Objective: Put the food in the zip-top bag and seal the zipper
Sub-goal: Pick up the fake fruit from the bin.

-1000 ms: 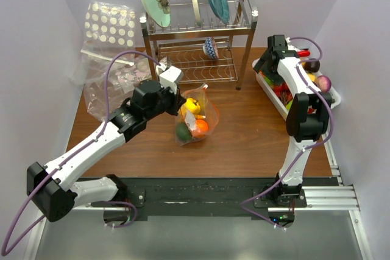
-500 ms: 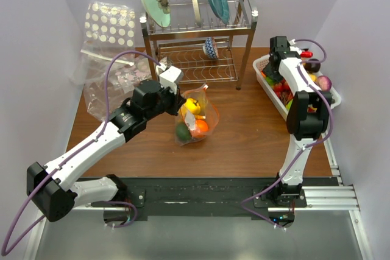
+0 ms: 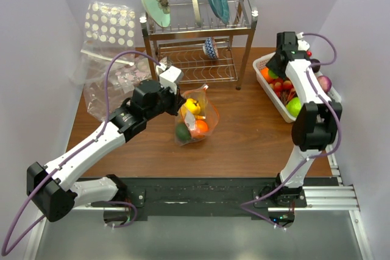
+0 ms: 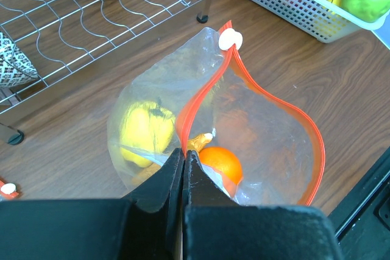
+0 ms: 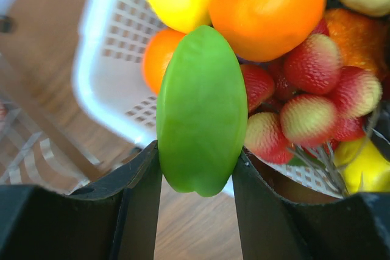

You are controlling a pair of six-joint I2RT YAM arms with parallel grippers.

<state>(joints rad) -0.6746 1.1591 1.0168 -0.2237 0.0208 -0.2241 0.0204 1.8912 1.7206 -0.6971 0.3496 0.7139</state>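
Right jaws clench a green fruit (image 5: 201,111) well right of the zip-top bag (image 4: 268,144); left jaws pinch its zipper (image 4: 319,147). I should release only squarely above its mouth.

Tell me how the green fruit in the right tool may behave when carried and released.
The green fruit looks glossy and smooth, so it may slip in the right tool. Its oval shape suggests it could roll once released. It seems rigid: no dent shows where it is clamped.
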